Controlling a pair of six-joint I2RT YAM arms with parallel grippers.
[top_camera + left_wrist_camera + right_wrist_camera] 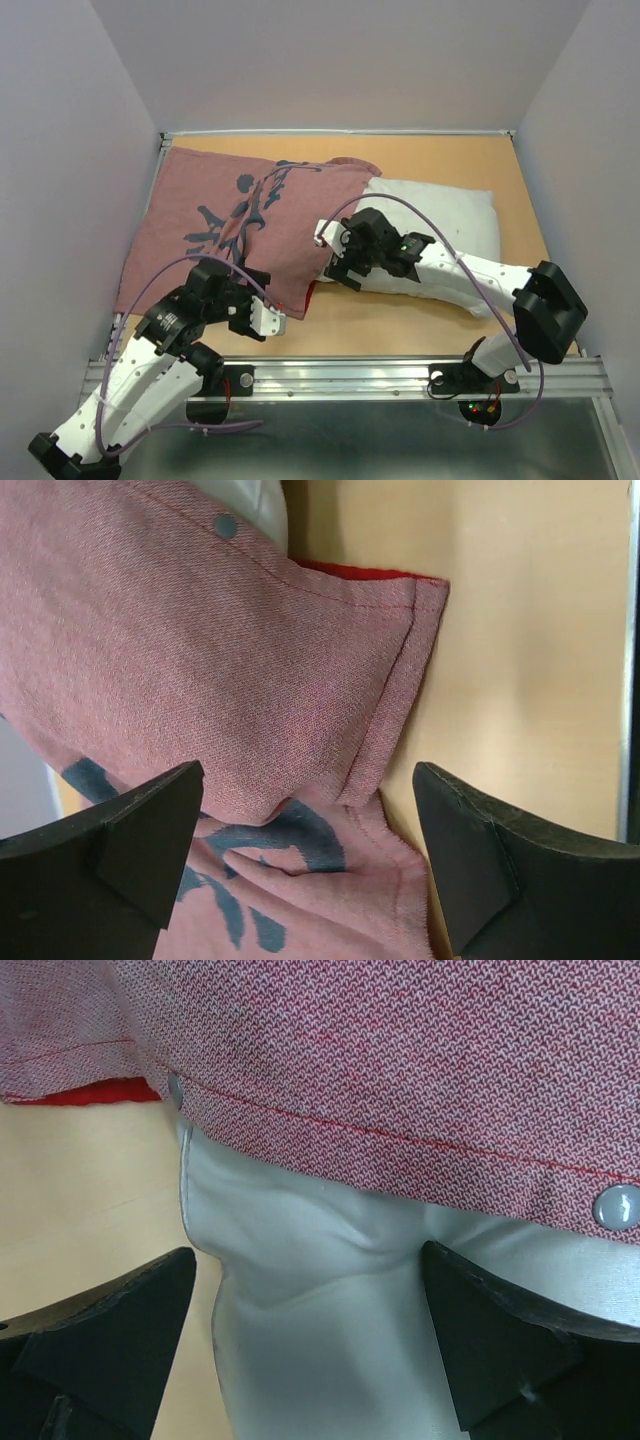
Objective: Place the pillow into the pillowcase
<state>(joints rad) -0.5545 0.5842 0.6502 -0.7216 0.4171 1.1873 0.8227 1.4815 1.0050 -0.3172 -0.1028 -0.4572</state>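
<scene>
The left hand point(308, 780) sits closest, its two dark fingers point(130, 840) spread wide and gripping nothing. It hovers over the pillowcase point(250, 660) at the hemmed corner, where a strip of bright red point(360, 572) shows under the pinkish face. From above, that arm reaches from 7 o'clock towards the middle of the table point(400, 320), wrist bent so the hand points at 3 o'clock.

The pillowcase covers the table's 9 to 11 o'clock part, blue characters up, rumpled along its open edge. The pillow point(440, 215) lies at 2 o'clock. Its left end is tucked under that open edge and the rest lies bare outside.

The right hand point(308, 1260) is also spread and holds nothing. Its fingers straddle the pillow's near corner, just below the hem and its grey snaps point(615, 1205). That arm comes in from 4 o'clock, lying across the pillow's near side with the hand pointing at 9 o'clock.
</scene>
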